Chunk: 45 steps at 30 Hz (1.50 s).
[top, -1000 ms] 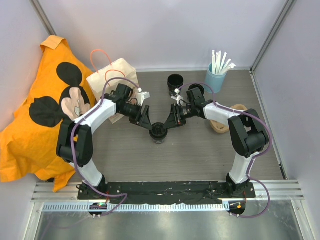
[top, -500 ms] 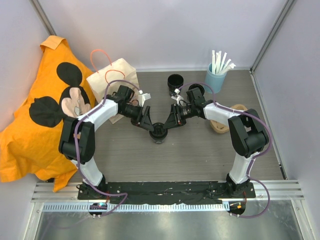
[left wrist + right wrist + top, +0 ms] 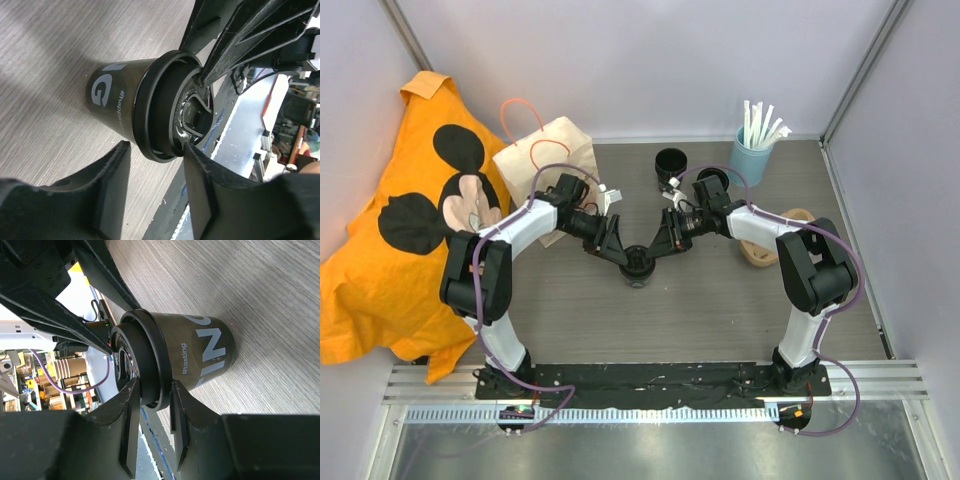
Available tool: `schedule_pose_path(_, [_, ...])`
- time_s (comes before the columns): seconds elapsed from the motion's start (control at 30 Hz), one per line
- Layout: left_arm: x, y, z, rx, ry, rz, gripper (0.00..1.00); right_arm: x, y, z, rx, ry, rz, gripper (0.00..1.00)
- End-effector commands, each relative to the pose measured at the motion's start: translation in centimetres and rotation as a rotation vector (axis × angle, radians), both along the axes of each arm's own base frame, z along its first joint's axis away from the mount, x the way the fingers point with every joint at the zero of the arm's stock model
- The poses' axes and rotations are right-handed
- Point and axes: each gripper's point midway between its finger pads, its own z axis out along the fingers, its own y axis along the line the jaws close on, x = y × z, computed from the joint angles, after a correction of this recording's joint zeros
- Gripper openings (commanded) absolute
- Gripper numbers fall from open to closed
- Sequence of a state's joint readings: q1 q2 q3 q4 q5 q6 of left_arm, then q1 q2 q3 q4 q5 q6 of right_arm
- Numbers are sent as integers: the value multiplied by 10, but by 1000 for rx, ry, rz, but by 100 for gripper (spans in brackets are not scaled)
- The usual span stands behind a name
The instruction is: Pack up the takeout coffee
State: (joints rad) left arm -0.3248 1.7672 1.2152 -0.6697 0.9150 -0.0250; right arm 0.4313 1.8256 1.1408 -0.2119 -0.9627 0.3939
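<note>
- Standing upright near the middle of the grey wood-grain surface (image 3: 720,310), the takeout coffee (image 3: 638,262) is a small black cup with pale lettering on its wall and a dark lid on top.
- Both arms reach in from opposite sides and meet at it.
- The right claw (image 3: 153,384) is clamped on the takeout coffee: its two fingers pinch the lid's rim from either side, with no gap showing.
- The left claw (image 3: 155,145) has its fingers apart, straddling the rim on the opposite side. One fingertip lies at the lid's top, and a gap shows between the other and the cup's wall.
- At the back left sits a tan paper bag (image 3: 545,150) with orange handles, beside an orange cloth (image 3: 380,270).
- A second black cup (image 3: 670,162) stands near the back, well apart from the gripped one.
- A light blue cup (image 3: 752,158) of white straws (image 3: 758,122) stands at the back right.
- A tan pulp tray (image 3: 757,257) shows partly behind the right arm.
</note>
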Motion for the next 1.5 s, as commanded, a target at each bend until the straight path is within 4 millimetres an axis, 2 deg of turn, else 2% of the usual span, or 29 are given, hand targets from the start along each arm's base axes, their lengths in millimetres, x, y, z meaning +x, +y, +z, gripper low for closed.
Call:
schedule_pose_path(0.0, [6,0,-4,-4,-1,4,47,4,5,27,40,-90,20,4])
schedule_pose_path(0.17, [7,0,-9,3,12,6,41,4,5,25,37,-87,19,4])
schedule_pose_path(0.5, [11,5,-23,65,20,29,39,3,4,20,34,-74,21,2])
schedule_pose_path(1.47, [12,15,-59,291,2,14,38,-2,7,-32,-97,-19,29,1])
